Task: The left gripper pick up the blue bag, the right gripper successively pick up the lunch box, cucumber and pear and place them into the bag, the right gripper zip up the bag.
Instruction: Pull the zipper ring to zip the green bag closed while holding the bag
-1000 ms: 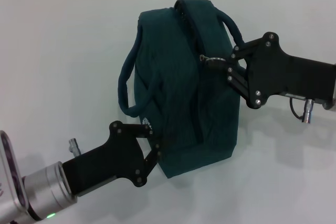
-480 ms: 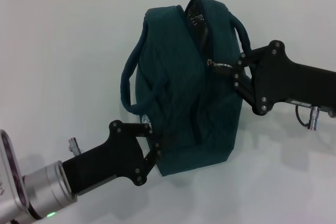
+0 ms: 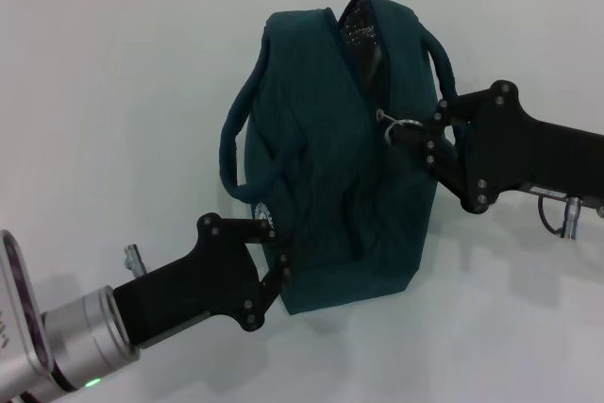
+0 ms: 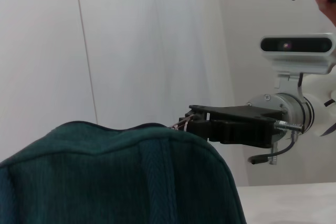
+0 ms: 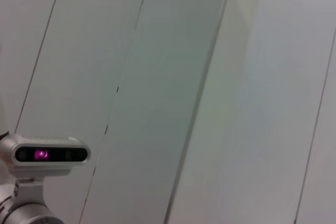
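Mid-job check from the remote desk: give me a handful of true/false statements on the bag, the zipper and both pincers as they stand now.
1. The right pincer is shut on the zipper's ring pull. True.
2. The blue bag is zipped fully closed. False: a gap is open at its far end, beyond the pull.
3. The left pincer grips the bag's near lower corner. True.
4. The cucumber lies on the table beside the bag. False: no cucumber is visible there.
5. The right pincer holds a bag handle. False: it holds the ring pull; the handle passes beside it.
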Controlling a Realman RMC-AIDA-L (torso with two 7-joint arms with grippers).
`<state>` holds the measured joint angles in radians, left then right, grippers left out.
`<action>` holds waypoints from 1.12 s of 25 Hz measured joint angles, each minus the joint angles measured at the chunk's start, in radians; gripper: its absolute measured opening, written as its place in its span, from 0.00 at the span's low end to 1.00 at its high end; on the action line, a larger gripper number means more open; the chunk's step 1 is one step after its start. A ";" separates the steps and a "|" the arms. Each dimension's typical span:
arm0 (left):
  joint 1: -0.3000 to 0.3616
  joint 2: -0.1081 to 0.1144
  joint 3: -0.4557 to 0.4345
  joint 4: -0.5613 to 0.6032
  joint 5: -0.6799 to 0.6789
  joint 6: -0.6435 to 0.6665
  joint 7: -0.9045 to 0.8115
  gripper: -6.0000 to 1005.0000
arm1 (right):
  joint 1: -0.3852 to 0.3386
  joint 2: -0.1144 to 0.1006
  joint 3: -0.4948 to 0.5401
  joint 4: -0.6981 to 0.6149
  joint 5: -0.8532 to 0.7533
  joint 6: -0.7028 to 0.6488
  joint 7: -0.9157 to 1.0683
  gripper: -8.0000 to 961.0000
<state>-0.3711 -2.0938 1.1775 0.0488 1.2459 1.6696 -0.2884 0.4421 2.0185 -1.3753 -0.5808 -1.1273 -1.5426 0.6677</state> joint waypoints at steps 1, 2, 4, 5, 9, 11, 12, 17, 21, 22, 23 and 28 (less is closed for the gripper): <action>0.000 0.000 0.000 0.000 0.000 0.000 0.000 0.07 | 0.000 0.000 0.000 0.000 0.000 0.000 0.003 0.04; 0.000 0.000 0.000 0.000 0.001 0.000 0.000 0.07 | -0.001 0.000 0.000 0.000 0.000 -0.001 0.004 0.05; 0.000 0.000 0.000 0.000 0.002 0.000 0.000 0.07 | -0.006 0.000 -0.001 -0.002 0.000 -0.004 0.006 0.06; 0.001 0.000 0.001 0.000 0.003 0.000 0.000 0.07 | -0.010 0.000 -0.001 -0.003 0.001 -0.007 0.006 0.06; 0.006 0.000 0.001 0.000 0.004 0.002 0.000 0.07 | -0.025 0.000 -0.001 -0.010 0.003 -0.011 0.006 0.13; 0.006 0.000 0.001 0.000 0.005 0.002 0.000 0.07 | -0.032 0.000 -0.001 -0.013 0.001 -0.011 0.006 0.18; 0.006 0.000 0.001 0.000 0.006 0.003 0.000 0.07 | -0.034 0.000 -0.001 -0.014 0.000 -0.011 0.006 0.18; 0.014 0.000 0.001 0.006 0.007 0.007 0.000 0.07 | -0.058 -0.004 0.004 -0.013 -0.001 -0.038 0.006 0.18; 0.015 0.000 0.001 0.007 0.007 0.007 0.000 0.07 | -0.070 -0.009 0.006 -0.014 -0.003 -0.067 0.025 0.18; 0.014 0.000 0.001 0.007 0.007 0.007 0.000 0.07 | -0.072 -0.009 0.006 -0.014 -0.007 -0.066 0.033 0.17; 0.013 0.000 0.001 0.006 0.007 0.007 0.000 0.07 | -0.074 -0.010 0.006 -0.015 -0.013 -0.064 0.040 0.17; 0.010 -0.001 0.001 0.006 0.008 0.007 0.000 0.07 | -0.075 -0.009 0.006 -0.009 -0.028 -0.037 0.046 0.17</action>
<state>-0.3610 -2.0953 1.1780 0.0550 1.2534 1.6764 -0.2884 0.3672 2.0097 -1.3692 -0.5901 -1.1557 -1.5794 0.7138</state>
